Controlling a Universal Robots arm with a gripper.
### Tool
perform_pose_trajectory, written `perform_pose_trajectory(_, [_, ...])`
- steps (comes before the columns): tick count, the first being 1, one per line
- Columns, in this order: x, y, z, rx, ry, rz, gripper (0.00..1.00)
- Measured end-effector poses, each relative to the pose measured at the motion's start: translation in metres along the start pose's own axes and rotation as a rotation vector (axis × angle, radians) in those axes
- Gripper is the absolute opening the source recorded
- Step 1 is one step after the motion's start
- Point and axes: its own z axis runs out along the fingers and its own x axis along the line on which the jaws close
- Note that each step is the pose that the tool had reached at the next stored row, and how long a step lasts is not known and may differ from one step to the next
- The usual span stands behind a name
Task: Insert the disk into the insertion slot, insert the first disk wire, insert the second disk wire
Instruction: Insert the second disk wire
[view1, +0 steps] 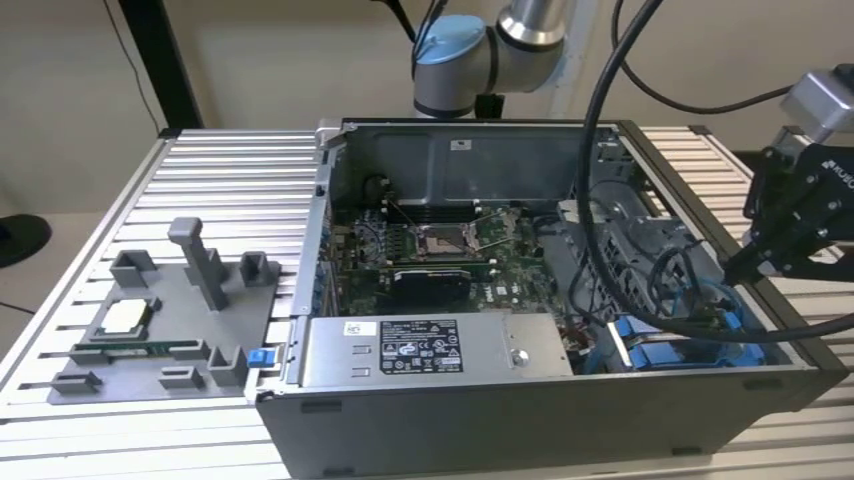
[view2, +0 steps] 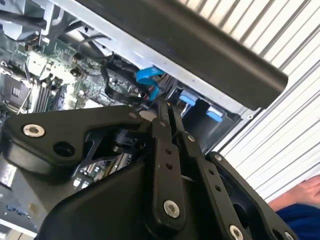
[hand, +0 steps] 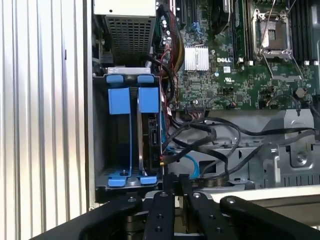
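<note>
Robotics lab, slatted alu bench (view1: 227, 160), open PC case (view1: 534, 400), robot arm (view1: 467, 55)

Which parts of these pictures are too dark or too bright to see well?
In the first wrist view, the insertion slot is deep in shadow between its blue rails. In the second wrist view, the black gripper looks dark and the slatted table glares white. In the exterior view, the computer case front is dim.

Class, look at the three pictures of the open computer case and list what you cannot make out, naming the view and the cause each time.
- Gripper, first wrist view: its lower part is cut off by the picture edge.
- Insertion slot, exterior view: partly hidden behind black cables, so whether the disk sits in it cannot be told there.
- Blue sleeve, second wrist view: cut off at the corner.
</note>
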Motion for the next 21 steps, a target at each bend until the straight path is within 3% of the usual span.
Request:
perform_pose_trajectory(7, [0.0007,0.0250,0.0028,0.0102,-0.0003,-0.001,0.00])
perform_pose_trajectory(10, [0.0016,0.0371,0.0042,0.0227,-0.0009,-0.003,0.00])
perform_pose_trajectory(12, [0.0021,0.0436,0.0050,0.0379,0.0019,-0.005,0.00])
perform_pose_trajectory(17, [0.0041,0.0569,0.0064,0.0823,0.0248,-0.009,0.00])
perform_pose_trajectory(21, [0.0048,0.0659,0.0076,0.1394,0.0362,-0.015,0.00])
